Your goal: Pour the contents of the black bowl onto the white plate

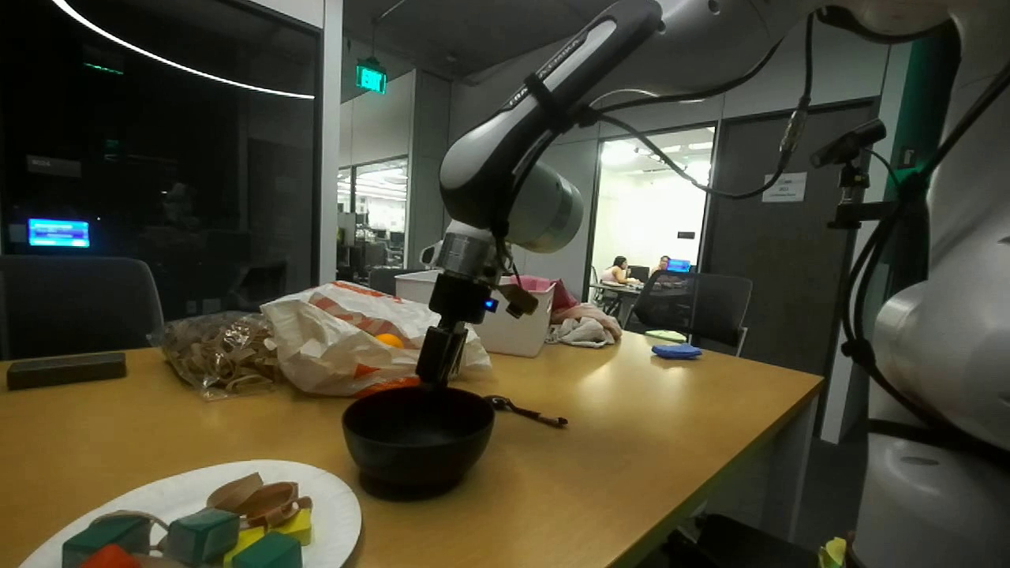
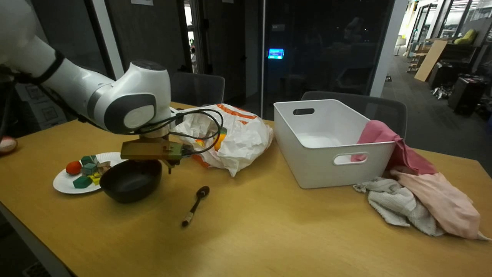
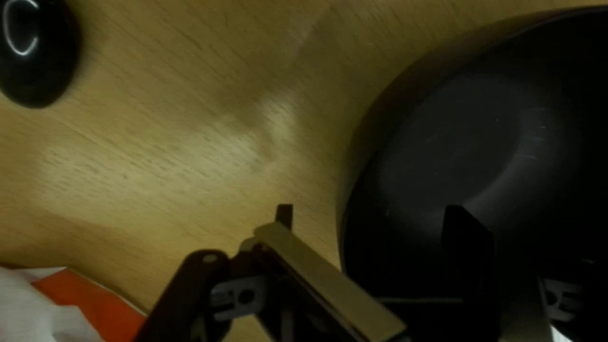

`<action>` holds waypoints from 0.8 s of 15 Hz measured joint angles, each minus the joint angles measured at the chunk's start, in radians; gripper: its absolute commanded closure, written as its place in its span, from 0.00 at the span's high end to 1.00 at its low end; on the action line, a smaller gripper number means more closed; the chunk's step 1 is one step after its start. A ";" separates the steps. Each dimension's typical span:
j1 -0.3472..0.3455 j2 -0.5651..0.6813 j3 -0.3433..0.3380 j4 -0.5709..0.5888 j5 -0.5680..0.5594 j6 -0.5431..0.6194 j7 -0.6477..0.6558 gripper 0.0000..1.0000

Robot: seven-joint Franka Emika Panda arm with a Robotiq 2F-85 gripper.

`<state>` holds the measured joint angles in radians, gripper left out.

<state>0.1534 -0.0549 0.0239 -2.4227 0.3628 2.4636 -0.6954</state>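
Observation:
The black bowl (image 1: 418, 454) stands upright on the table; it also shows in an exterior view (image 2: 130, 184) and the wrist view (image 3: 451, 142). Its visible inside looks empty. The white plate (image 1: 338, 505) lies beside it and shows in an exterior view (image 2: 61, 184). Green and yellow blocks, a red-orange piece and brown curled pieces lie on the plate. My gripper (image 1: 435, 381) points down at the bowl's rim. In the wrist view the gripper (image 3: 370, 211) is open, one finger outside the rim and one over the inside. The wrist's camera mount hides the fingers in an exterior view.
A dark spoon (image 2: 196, 206) lies near the bowl. A white plastic bag (image 1: 339, 331) stands close behind the gripper. A white bin (image 2: 319, 165) with towels (image 2: 423, 204) stands farther along. A clear bag of brown pieces (image 1: 225, 351) and a black box (image 1: 67, 369) lie on the table.

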 measured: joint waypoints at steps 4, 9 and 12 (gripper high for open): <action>0.000 -0.027 0.031 -0.005 -0.167 -0.006 0.162 1.00; 0.017 -0.094 0.095 -0.015 -0.283 -0.128 0.338 1.00; 0.050 -0.144 0.132 -0.014 -0.280 -0.237 0.389 1.00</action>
<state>0.2035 -0.1988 0.1557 -2.4368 0.0825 2.2263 -0.3062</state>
